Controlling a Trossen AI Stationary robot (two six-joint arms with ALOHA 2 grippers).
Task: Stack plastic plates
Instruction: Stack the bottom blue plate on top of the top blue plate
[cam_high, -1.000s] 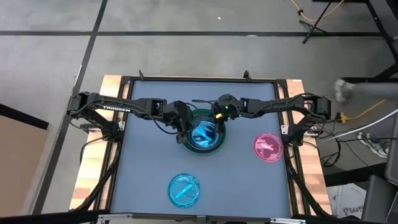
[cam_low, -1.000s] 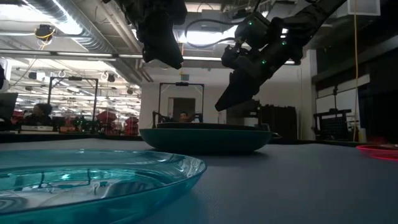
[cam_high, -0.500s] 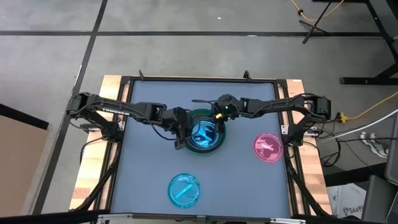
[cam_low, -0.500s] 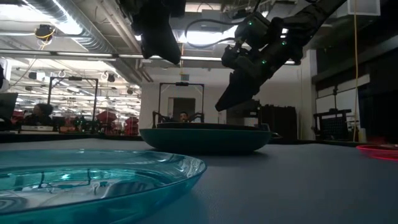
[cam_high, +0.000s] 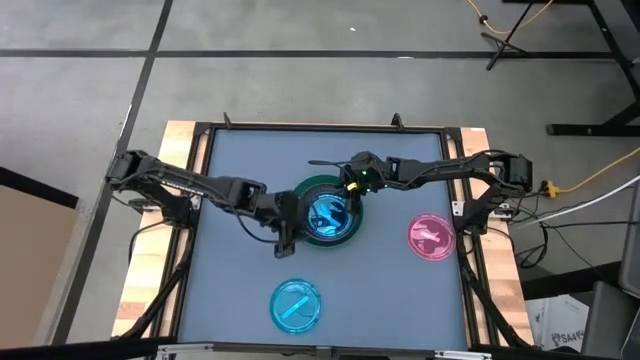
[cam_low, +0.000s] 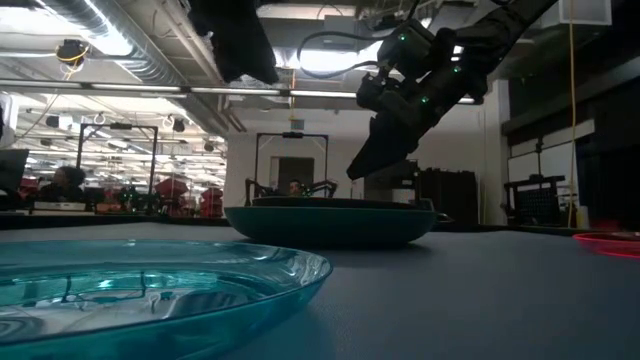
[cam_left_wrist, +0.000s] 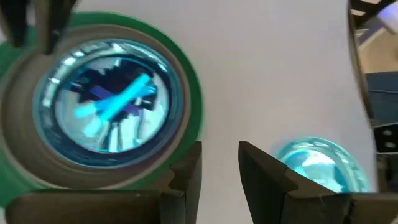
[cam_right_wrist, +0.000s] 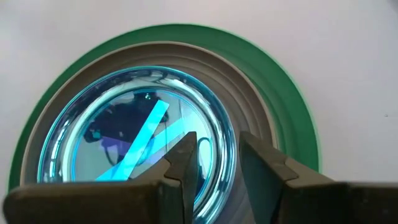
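Note:
A stack (cam_high: 326, 214) stands mid-table: a dark green plate (cam_right_wrist: 292, 106) at the bottom, a grey one on it, and a translucent cyan plate (cam_right_wrist: 124, 130) on top. A second cyan plate (cam_high: 296, 305) lies near the front edge, and a translucent pink plate (cam_high: 432, 237) lies at the right. My left gripper (cam_high: 283, 236) hangs above the table by the stack's near left rim, with a narrow gap between its fingers and nothing in them (cam_left_wrist: 221, 168). My right gripper (cam_high: 350, 192) hangs over the stack's far right rim, narrowly open and empty (cam_right_wrist: 214, 165).
Bare grey table lies left of the stack and between the stack and the loose cyan plate (cam_low: 150, 290). A raised black frame (cam_high: 200, 130) runs round the table. People sit far off in the room behind (cam_low: 62, 185).
My left gripper has drawn back from the stack toward the table's near edge. The stack and the two loose plates have stayed put. My right gripper has kept still.

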